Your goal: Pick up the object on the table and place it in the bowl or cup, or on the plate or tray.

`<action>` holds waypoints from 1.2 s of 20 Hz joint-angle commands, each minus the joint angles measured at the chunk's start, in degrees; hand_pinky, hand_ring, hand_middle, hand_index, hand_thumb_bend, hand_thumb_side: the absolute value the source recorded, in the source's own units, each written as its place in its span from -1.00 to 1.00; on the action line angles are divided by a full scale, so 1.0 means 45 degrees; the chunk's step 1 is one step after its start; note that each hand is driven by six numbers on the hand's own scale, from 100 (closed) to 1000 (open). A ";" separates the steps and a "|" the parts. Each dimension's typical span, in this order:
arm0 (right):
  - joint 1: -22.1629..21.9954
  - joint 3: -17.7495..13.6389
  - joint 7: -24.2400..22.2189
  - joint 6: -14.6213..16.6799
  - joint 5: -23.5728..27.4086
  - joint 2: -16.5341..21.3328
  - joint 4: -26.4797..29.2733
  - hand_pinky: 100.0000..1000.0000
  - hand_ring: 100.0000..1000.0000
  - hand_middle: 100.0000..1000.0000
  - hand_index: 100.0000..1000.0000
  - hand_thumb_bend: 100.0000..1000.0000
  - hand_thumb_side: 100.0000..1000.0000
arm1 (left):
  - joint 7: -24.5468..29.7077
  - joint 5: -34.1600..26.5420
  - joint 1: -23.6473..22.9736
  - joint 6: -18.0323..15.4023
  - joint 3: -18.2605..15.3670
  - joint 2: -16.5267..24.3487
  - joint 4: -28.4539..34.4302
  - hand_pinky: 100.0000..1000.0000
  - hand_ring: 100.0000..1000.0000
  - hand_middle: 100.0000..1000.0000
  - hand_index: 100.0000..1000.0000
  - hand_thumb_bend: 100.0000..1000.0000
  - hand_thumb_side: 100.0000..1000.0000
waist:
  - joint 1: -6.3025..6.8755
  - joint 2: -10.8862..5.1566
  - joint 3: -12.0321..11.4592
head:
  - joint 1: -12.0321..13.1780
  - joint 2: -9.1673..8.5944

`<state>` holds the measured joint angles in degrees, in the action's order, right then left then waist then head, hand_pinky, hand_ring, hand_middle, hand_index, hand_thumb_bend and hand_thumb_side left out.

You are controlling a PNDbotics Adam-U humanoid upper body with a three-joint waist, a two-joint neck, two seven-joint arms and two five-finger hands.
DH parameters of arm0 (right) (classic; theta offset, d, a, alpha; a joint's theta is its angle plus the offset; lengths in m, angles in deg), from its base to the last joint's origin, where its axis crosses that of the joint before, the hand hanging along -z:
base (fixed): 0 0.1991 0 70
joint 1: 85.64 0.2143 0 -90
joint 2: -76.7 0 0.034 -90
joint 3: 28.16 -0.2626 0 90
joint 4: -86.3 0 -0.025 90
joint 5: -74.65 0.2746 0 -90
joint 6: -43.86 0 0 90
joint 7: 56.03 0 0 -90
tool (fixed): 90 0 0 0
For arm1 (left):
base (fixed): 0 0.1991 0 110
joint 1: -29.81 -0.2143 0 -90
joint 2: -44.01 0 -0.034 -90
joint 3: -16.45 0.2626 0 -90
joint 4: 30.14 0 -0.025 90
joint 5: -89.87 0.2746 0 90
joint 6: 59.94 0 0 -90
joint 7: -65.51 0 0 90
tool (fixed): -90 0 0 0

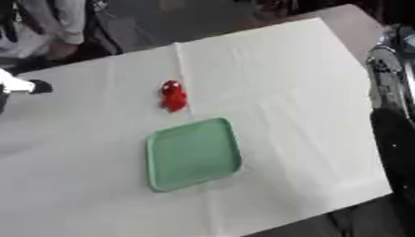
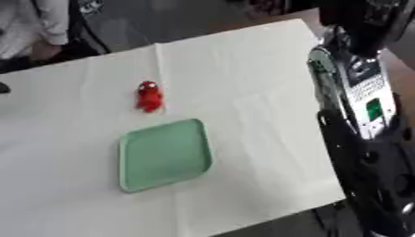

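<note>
While the small red toy [image 1: 172, 96] lies on the white cloth [image 1: 284, 92] just beyond the far edge of the empty green tray [image 1: 193, 153], apart from it, its long axis runs away from the robot. Right arm [image 2: 365, 115] stands at the right edge, well apart; left arm [image 1: 16, 85] shows far left. The right hand's fingers are not visible, so their state cannot be told. No legible writing.

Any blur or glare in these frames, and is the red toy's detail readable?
Left eye view: soft all over, small red toy figure a smeared blob, flat green plastic tray edges fuzzy, no glare. Right eye view: same softness; black and silver robot arm large and blurred on the right, lighting even, shadows faint.
</note>
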<state>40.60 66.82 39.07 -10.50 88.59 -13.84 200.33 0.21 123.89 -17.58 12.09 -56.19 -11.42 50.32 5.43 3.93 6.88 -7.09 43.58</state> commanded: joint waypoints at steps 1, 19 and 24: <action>0.0293 -0.0034 0.0088 -0.0102 0.0012 -0.0056 0.0125 -0.70 -0.41 -0.32 -0.10 -1.00 -0.34 | 0.0775 0.1173 0.0824 -0.1089 0.0445 -0.0192 -0.0527 0.14 0.04 0.50 0.52 0.48 -0.34 | 0.0010 -0.0121 0.0068 | 0.0033 -0.0111; 0.1072 0.0120 0.0895 -0.1267 -0.0323 -0.1215 0.0125 -0.70 -0.43 -0.34 -0.13 -1.00 -0.25 | 0.0227 0.4883 0.2372 -0.4799 0.1293 -0.2392 -0.2915 0.32 0.17 0.59 0.56 0.53 -0.50 | 0.0431 0.0010 0.1271 | 0.0785 -0.0351; 0.1133 0.0216 0.0726 -0.1334 -0.0188 -0.1499 0.0125 -0.70 -0.43 -0.34 -0.13 -1.00 -0.24 | 0.0089 0.5264 0.2326 -0.4852 0.1234 -0.2666 -0.3440 0.42 0.43 0.84 0.85 0.74 -0.47 | 0.0475 0.0122 0.1499 | 0.1047 -0.0410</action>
<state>44.58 67.71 42.56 -16.36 87.58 -20.47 200.33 -0.16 147.03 -8.21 -8.61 -49.60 -24.25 35.06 7.77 5.15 13.67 -3.11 42.60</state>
